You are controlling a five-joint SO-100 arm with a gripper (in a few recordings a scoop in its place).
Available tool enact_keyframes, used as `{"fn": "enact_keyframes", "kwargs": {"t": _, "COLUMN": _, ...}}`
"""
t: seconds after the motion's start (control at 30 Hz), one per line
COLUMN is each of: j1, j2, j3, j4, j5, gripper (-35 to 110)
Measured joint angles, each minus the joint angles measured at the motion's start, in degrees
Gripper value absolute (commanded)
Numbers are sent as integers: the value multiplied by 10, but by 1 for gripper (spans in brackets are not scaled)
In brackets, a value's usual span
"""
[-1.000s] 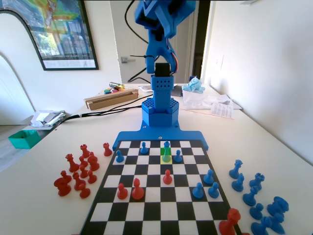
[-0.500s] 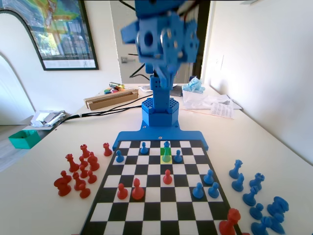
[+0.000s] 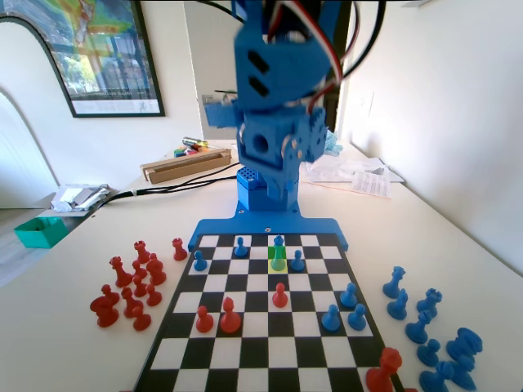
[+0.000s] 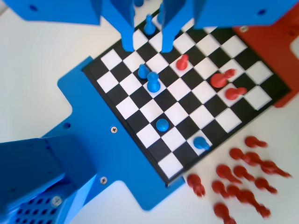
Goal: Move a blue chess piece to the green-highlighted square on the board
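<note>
Nearest in the fixed view: a red piece (image 3: 385, 369) at the bottom right corner of the board (image 3: 245, 359), and a cluster of blue pieces (image 3: 433, 339) off the board on the table (image 3: 65, 327) to the right. Red pieces (image 3: 131, 286) grouped on the table to the left. Farther up the board, two red pawns (image 3: 217, 317) side by side on the left, three blue pawns (image 3: 343, 310) on the right, one red pawn (image 3: 280, 295) near the middle. Beyond that, the green-highlighted square (image 3: 279, 260) with a blue chess piece (image 3: 279, 256) standing upright on the yellow-highlighted square just in front of it, another blue pawn (image 3: 298, 260) just beside it on the right, and more blue pawns on the two far rows. Then the board's blue rim (image 3: 265, 230), and behind it the blue arm (image 3: 274, 106) lowered toward the board, blurred.

In the wrist view, gripper (image 4: 146, 45) hanging well above the board, the two jaws apart by roughly one square's width, nothing between them. Below, two blue pawns (image 4: 148, 79) close together, touching or nearly so; cannot tell which stands on the yellow square, as no tint shows here. Red pieces (image 4: 233, 182) scattered off the board at lower right.
</note>
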Motion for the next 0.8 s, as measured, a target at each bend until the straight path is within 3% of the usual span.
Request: {"fn": "enact_keyframes", "kwargs": {"t": 0.8, "j1": 29, "j2": -40, "j3": 108, "j4": -189, "j5": -21, "gripper": 15}}
